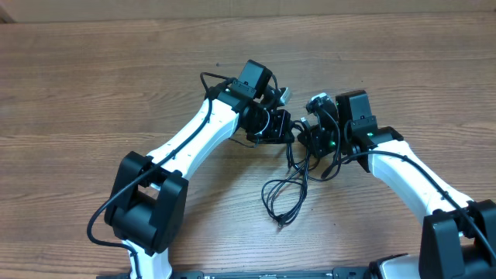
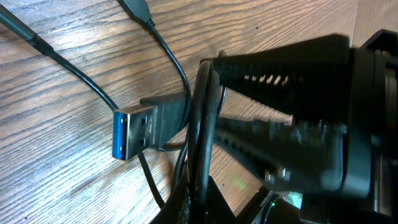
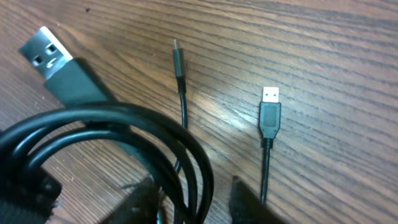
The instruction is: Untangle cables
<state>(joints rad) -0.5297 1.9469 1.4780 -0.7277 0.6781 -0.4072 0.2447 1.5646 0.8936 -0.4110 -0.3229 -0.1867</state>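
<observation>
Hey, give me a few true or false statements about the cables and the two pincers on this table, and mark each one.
1. A USB plug with a blue tongue shows beside the left pincer. True.
2. The left pincer is wide open. False: it is shut on the cables.
3. The cables lie straight and parallel. False: they loop and cross between the two arms.
4. The right pincer has cords between its parted fingers. True.

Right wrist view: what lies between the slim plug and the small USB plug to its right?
Nothing. In the right wrist view only bare wooden tabletop separates the slim plug from the small USB plug; they lie apart, not touching.
</observation>
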